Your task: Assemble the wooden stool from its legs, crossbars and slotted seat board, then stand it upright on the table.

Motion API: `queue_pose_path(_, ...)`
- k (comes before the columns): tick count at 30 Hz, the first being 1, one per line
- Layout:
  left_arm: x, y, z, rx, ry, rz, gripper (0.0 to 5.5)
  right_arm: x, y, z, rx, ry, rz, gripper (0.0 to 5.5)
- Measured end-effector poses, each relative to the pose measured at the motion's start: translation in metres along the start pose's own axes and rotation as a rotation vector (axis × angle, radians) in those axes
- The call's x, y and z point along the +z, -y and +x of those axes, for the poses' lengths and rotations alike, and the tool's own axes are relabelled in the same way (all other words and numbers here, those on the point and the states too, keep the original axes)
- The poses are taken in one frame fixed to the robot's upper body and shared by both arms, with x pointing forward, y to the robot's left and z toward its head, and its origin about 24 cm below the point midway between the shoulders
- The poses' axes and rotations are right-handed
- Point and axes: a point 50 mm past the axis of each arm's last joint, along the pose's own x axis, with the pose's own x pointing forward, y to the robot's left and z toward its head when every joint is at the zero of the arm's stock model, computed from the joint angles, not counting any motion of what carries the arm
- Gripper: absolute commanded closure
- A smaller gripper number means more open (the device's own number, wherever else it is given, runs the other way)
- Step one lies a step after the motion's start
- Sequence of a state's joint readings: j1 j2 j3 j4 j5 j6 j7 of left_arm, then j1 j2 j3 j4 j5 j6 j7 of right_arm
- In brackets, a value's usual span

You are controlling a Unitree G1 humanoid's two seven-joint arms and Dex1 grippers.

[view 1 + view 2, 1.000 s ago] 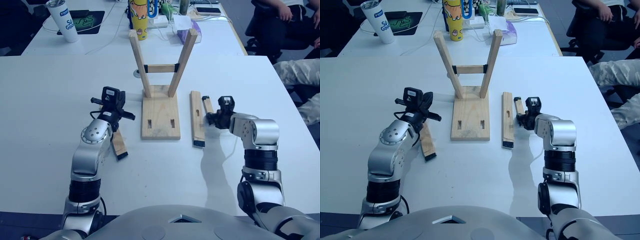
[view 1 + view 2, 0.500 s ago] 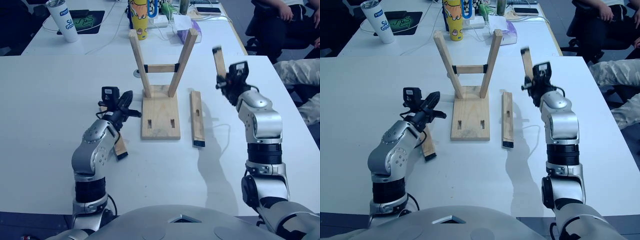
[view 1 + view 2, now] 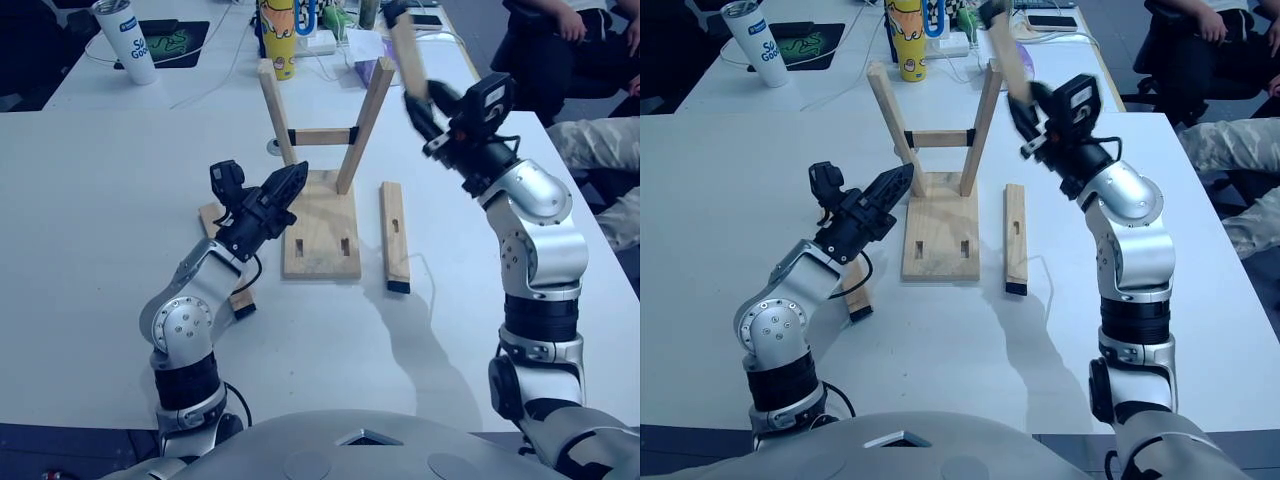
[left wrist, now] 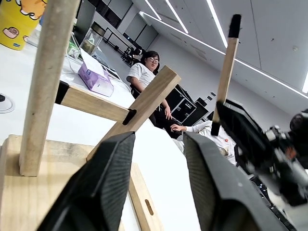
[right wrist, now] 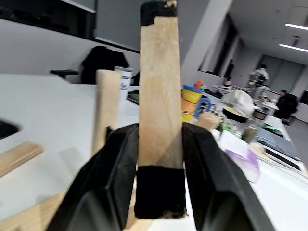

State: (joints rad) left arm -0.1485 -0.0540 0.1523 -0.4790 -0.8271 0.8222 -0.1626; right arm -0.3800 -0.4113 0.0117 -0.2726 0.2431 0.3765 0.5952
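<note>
The crossbar (image 3: 405, 52) is pinched aloft by the right gripper (image 5: 160, 159); the left gripper (image 3: 283, 188) is held spread near the slotted seat board (image 3: 322, 245).

Hardly anything can be read. The tumbler (image 3: 128, 40), upper left, carries blue lettering on white, cut off by its curve. The yellow cup (image 3: 279, 38), top centre, shows a cartoon figure and no legible words.

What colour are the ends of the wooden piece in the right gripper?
Black ends; clearest in the right wrist view.
</note>
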Motion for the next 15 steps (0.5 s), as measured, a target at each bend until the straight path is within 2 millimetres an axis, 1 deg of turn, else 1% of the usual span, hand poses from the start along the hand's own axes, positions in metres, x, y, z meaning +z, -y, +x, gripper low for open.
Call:
queue_pose_path(1,0.0,0.002,0.002,-0.009,-0.005,0.005,3.0,-0.005,-0.005,-0.001,0.035,-0.017,0.003,4.19)
queue_pose_path(4,-0.002,0.005,0.003,-0.026,-0.011,-0.007,2.97,-0.013,-0.012,-0.004,0.086,-0.054,0.009,4.19)
queue_pose_path(8,0.003,0.011,0.004,-0.066,0.01,-0.051,2.97,-0.013,-0.022,-0.005,0.138,-0.047,0.004,4.19)
queue_pose_path(15,0.011,0.016,0.009,-0.091,0.044,-0.106,2.97,-0.013,-0.028,-0.006,0.184,-0.035,0.032,4.19)
